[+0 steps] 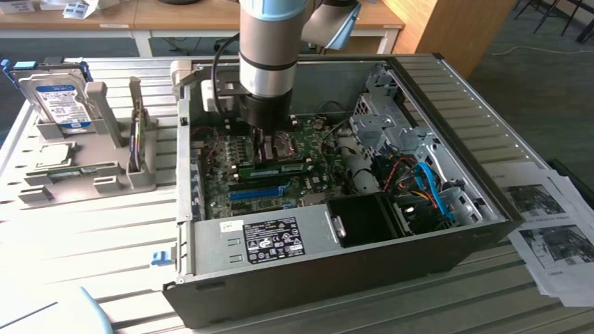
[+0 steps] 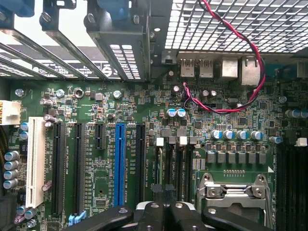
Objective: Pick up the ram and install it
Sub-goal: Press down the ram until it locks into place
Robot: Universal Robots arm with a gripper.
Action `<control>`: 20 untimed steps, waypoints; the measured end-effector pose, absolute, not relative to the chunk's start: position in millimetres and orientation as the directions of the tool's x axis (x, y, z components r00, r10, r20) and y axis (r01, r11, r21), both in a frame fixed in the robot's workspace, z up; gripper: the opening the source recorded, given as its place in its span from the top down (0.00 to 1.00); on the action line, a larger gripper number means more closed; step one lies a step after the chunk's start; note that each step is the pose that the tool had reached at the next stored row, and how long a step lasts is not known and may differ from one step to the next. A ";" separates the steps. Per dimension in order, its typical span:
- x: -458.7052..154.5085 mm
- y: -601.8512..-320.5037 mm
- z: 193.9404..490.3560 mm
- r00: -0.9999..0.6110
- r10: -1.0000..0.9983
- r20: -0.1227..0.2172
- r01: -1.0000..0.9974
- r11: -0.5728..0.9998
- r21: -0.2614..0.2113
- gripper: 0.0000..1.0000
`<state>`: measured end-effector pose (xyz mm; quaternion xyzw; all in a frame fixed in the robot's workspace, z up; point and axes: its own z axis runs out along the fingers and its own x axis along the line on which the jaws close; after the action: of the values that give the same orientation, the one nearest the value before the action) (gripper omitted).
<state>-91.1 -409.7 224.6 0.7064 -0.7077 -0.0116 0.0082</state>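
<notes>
Closest in the wrist view, the gripper sits at the bottom edge of the frame, its black fingers pressed together with no gap showing. Right ahead of it are the black slots, running up the middle of the frame. The metal chip socket is at lower right and the blue slot is left of centre.

Over to the exterior view: the gripper is down inside the open computer case in the centre of the frame, low over the green board. The ram lies along the black slots just below the gripper, above the blue slot. I can't tell whether the fingers touch it or whether it is fully seated.

The danger, as I judge it, is a strip that sits crooked or rests on top of its slot. A push there would bend it or stress the board instead of clicking it home. Shut fingers also make a narrow point, so an off-centre press could tip one end up.

Further back in the wrist view, a red and black wire loops at upper right, well clear of the fingers. In the exterior view a hard drive stands on the desk, far at the upper left.
</notes>
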 end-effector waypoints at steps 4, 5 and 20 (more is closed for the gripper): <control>-91.1 -409.7 223.9 -0.002 -1.000 -0.004 -1.000 0.002 0.028 0.91; -91.1 -409.7 223.9 -0.002 -1.000 -0.005 -1.000 0.002 0.028 0.91; -91.1 -409.6 222.4 -0.002 -1.000 -0.006 -1.000 0.002 0.028 0.91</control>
<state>-91.1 -409.6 222.4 0.7064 -0.7077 -0.0118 0.0079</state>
